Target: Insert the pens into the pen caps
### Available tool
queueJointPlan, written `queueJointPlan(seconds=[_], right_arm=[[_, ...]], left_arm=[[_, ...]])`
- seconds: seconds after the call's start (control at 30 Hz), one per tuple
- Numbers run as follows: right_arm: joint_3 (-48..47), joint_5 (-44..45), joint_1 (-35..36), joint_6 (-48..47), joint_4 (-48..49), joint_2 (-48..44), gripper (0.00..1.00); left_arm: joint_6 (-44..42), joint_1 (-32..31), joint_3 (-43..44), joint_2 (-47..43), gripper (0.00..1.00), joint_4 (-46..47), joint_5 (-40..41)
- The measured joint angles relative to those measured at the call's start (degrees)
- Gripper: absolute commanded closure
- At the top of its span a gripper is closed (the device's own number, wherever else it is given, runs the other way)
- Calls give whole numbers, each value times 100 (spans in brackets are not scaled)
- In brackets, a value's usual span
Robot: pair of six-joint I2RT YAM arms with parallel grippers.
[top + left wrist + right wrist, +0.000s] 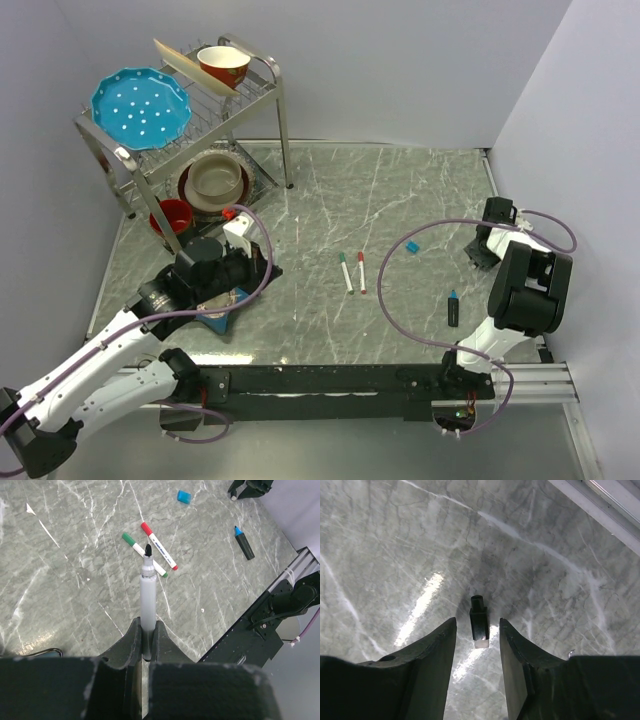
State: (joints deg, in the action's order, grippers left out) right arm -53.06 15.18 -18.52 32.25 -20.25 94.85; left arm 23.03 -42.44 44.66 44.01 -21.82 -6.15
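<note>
My left gripper [145, 627] is shut on a white-barrelled pen [148, 592] whose bare black tip [148, 549] points out over the table; it shows in the top view [255, 272] at the left. My right gripper [477, 625] is open, low over the table, its fingers on either side of a black cap [479, 621] lying there; it shows in the top view [480, 252] at the far right. A green-capped pen [345, 272] and a red-capped pen [361, 271] lie side by side mid-table. A blue cap [412, 247] lies loose. A darker, thicker pen with a bare blue tip [453, 308] lies near the right arm.
A wire dish rack [265, 90] at the back left holds a blue plate [140, 105] and a red-and-white bowl [224, 65]. Bowls [215, 180] and a red cup [175, 215] sit under it. A blue object [218, 322] lies under the left arm. A black rail [330, 382] runs along the near edge.
</note>
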Motion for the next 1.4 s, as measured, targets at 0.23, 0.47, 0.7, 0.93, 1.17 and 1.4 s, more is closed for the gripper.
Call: queueJointPlan(seconds=[0.23,0.47,0.7,0.93,1.17,1.4], right_arm=[[-109,-15,-4,-170,-28,197,66],[-140,-103,-11,-289,-35,214,81],[-142,-184,-11,-444,-20,214,88],[-291,-256,776,-946,-81,13,92],[-863,-643,2942,-2048,46,-638,86],[-984,-2256,4059,-3967,-120,-1025,79]], left_arm=[[-9,11,-2,-63,99,7,0],[-13,24,-7,-118,99,7,22],[-81,35,-9,-195,99,7,127],[-133,44,-31,-195,99,7,227],[-146,138,-66,-586,99,105,249],[-142,330,-118,-1231,99,372,372]])
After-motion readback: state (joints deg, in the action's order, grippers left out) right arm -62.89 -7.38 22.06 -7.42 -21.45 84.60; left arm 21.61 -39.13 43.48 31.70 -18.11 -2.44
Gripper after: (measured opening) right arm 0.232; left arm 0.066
